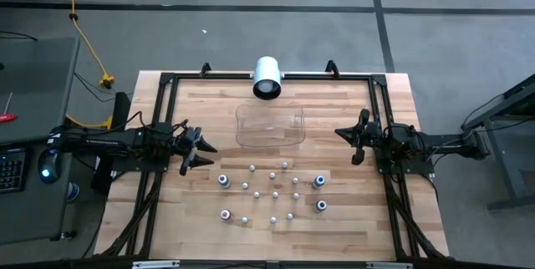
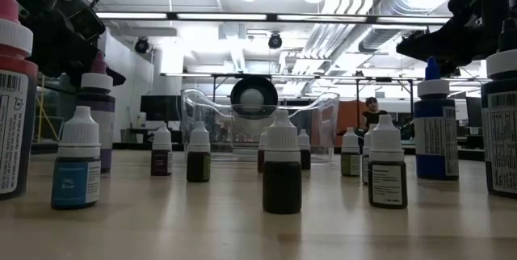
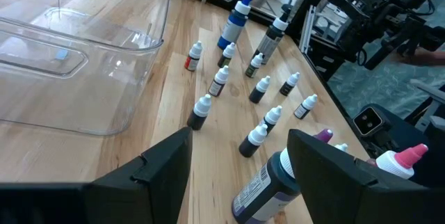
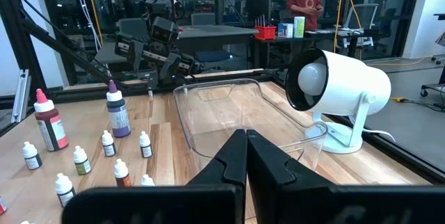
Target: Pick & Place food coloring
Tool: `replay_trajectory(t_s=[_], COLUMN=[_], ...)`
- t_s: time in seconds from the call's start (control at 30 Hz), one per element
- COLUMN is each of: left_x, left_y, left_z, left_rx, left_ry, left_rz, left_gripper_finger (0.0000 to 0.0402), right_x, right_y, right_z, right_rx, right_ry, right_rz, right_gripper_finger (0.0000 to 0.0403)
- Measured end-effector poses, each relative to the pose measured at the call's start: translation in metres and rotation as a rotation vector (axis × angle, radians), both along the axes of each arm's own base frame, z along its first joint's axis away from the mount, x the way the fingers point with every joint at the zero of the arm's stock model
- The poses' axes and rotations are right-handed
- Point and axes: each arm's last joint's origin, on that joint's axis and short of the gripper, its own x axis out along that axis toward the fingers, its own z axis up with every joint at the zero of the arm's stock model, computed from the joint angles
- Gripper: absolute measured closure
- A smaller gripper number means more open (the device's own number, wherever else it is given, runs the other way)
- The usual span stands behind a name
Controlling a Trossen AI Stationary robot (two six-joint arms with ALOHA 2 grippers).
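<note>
On the table: food coloring bottles loose, tray empty
left gripper: part open, holding nothing
right gripper: closed, nothing held
tip: drop straight over one bottle, don't bump neighbours

Labels on the bottles, only one of them readable

The food coloring bottles carry printed labels, and the tall one at the far left shows a barcode, as does the tall blue-capped bottle on the right, but the lettering on all but one is too small and blurred to make out; I can read only "Sky Blue", on the small blue-labelled bottle at front left.
</note>
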Motion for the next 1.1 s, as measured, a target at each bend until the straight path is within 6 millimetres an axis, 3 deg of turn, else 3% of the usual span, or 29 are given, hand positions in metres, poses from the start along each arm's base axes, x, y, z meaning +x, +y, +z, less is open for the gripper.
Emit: replay_trajectory(t_s=[0.67,1.1], left_x=[0.0000,0.0000], left_y=[0.0000,0.0000], left_z=[-0.0001,0.0000], left_rx=[0.000,0.000], left_ry=[0.001,0.000], left_rz=[0.000,0.000], left_gripper_finger=[0.0167,0.0167], right_x=[-0.0002,0.0008], right_y=[-0.0009,0.0049], right_z=[0.0003,0.0012], right_rx=[0.003,0.083], right_ry=[-0.003,-0.026], right_rz=[-0.030,0.173], right_gripper_finger=[0.0402,0.0402])
